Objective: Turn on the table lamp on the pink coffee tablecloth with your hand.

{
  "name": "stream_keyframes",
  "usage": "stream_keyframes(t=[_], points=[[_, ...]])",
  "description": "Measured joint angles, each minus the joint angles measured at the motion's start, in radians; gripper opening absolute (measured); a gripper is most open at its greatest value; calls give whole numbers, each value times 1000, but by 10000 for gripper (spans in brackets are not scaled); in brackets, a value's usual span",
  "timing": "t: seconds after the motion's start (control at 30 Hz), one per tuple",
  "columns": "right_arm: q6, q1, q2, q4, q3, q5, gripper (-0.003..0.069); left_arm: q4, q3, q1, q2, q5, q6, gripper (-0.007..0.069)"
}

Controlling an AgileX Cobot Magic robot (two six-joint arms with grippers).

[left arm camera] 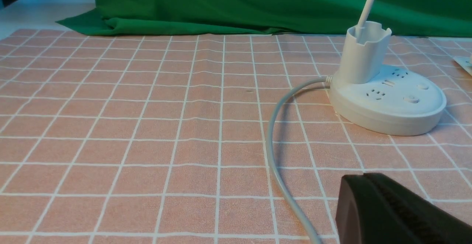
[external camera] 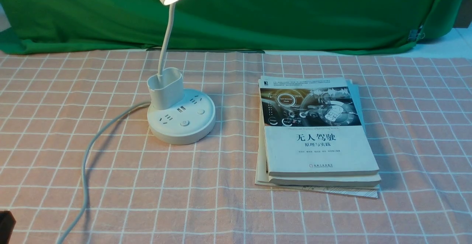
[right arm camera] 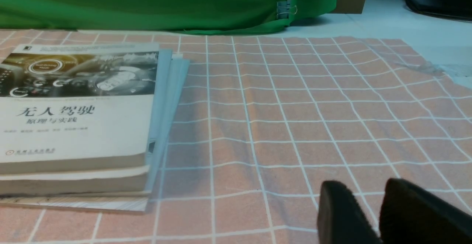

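we see one table lamp (external camera: pixel 181 117) standing left of centre on the pink coffee tablecloth (external camera: pixel 206 199), its head lit, one cord (external camera: pixel 86 163) trailing toward us. beside it lies one stack of three books (external camera: pixel 317 137). our left gripper (left arm camera: pixel 365 179) looks pressed closed, holding nothing; our right gripper (right arm camera: pixel 372 199) shows a narrow gap, empty.

The white table lamp (external camera: pixel 181 120) is stood upright on the pink coffee tablecloth (external camera: pixel 147 185), its oval head lit; a grey-white cord is trailed from its round base toward the near left edge
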Motion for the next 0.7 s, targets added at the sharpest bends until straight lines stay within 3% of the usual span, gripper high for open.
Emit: stream_keyframes(t=[0.7], points=[[0,0,0,0,0,1,239,0,0,0,0,-1,25,1]])
